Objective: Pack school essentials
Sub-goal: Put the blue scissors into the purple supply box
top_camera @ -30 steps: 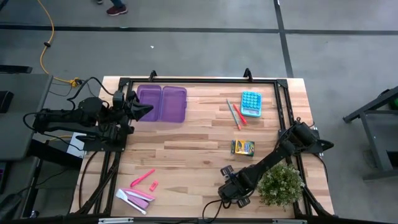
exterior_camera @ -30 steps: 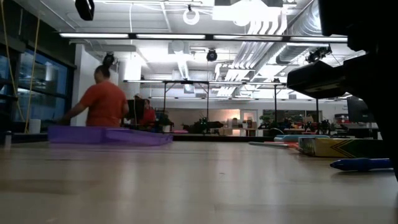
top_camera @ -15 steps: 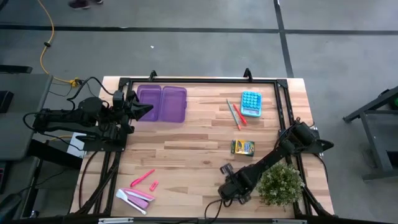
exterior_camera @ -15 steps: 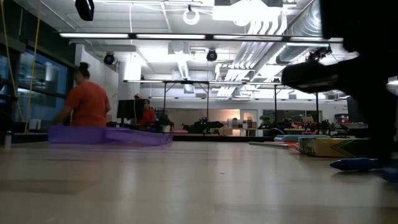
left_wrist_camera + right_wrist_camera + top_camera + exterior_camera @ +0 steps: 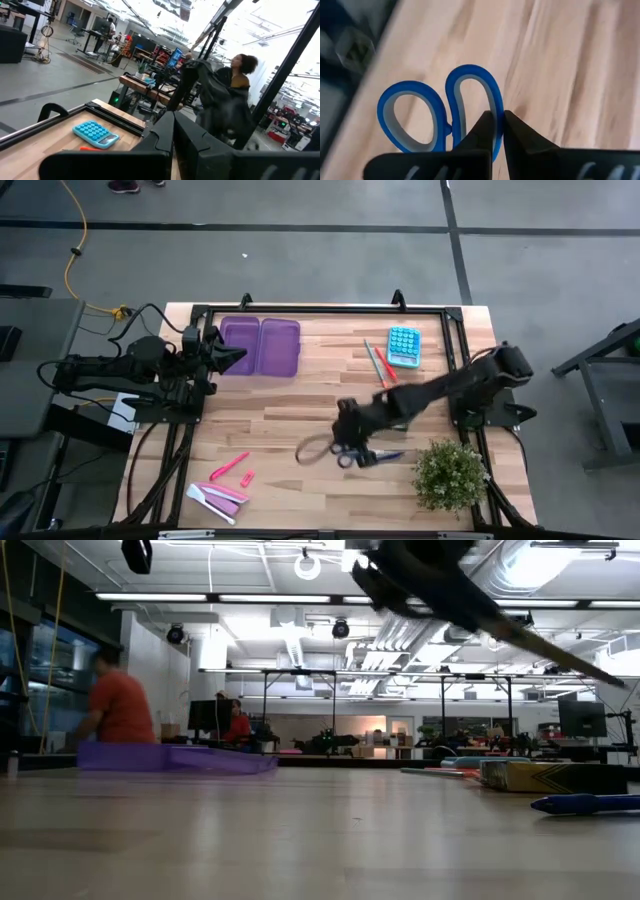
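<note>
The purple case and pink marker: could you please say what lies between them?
Only bare tabletop separates purple case and pink marker, per the high view.

Even overhead light, bright ceiling strips glaring in low view, right arm [image 5: 420, 395] motion-blurred, scissors [image 5: 440, 117] close-up soft

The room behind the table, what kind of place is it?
Probably a big robotics lab or workshop: bare ceiling ducts, rows of workbenches with equipment, and people working there.
</note>
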Robot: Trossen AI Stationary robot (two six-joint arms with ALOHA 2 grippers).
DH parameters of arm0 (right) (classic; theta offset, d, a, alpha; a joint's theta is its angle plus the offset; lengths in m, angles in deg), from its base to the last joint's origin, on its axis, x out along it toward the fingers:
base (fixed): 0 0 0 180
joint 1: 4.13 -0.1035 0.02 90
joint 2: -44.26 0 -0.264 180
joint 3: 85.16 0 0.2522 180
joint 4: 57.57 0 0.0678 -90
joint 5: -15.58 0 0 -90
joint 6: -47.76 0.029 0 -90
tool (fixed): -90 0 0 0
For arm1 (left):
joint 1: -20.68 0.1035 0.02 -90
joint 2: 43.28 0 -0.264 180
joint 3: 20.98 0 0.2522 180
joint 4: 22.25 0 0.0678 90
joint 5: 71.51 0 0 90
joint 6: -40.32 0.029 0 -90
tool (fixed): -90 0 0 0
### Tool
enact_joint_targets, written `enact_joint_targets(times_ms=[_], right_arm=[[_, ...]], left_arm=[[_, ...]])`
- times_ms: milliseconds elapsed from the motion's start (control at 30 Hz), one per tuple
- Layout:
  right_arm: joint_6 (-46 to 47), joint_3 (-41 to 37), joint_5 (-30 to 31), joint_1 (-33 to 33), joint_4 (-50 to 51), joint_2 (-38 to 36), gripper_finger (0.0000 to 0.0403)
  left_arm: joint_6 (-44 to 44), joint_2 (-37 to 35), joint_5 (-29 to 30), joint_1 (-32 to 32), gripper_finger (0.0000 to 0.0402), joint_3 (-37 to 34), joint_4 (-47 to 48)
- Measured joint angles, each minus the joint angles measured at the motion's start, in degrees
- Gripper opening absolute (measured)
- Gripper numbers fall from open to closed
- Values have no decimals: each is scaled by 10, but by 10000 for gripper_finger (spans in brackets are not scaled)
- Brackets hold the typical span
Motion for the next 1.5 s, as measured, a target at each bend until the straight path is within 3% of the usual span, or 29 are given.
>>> enact_joint_targets(times_ms=[133, 333, 533, 600, 700, 833, 933, 1100, 1367, 1500], right_arm=[[9, 0, -29, 65, -65, -37, 0], [7, 0, -60, 141, -82, -76, 0], [-3, 0, -93, 187, -132, -92, 0], [9, -20, -111, 193, -207, -95, 0], [76, -112, -132, 197, -377, -114, 0], [132, -242, -67, 197, -564, -158, 0], [133, -287, -8, 200, -637, -195, 0], [130, -309, 30, 201, -653, -208, 0], [121, -308, 32, 201, -654, -208, 0], [120, -308, 82, 201, -650, -201, 0]], left_arm=[[5, 1, 0, 0, 0, 0, 0], [71, 29, -5, 0, 0, 0, 0], [94, 86, -49, 0, 0, 0, 9], [86, 106, -64, 0, 0, 0, 6], [71, 126, -80, -1, 0, 0, -5], [60, 140, -86, -1, 0, 0, -21], [60, 150, -81, -1, 0, 0, -40], [74, 171, -78, -1, 0, 0, -54], [60, 208, -77, -1, 0, 0, -102], [56, 258, -71, -1, 0, 7, -123]])
